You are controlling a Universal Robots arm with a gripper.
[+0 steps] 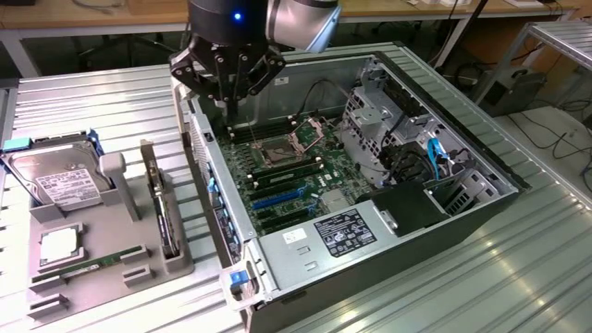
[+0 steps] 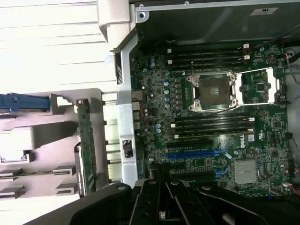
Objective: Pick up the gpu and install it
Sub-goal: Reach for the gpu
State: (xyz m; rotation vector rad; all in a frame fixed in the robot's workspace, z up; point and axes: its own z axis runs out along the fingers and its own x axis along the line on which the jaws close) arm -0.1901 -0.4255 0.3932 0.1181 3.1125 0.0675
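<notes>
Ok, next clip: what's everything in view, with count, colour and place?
table: one, silvery metal, under everything
computer case: one, black, open, on the table, motherboard showing
holder: one, grey, on the table beside the computer case
gpu: one, black, standing on edge in the holder
hard drive: one, silver, in the holder, exterior view's left
RAM stick: one, green, standing on its long edge in the holder
gripper: one, black, jaws shut, holding nothing, above the motherboard
</notes>
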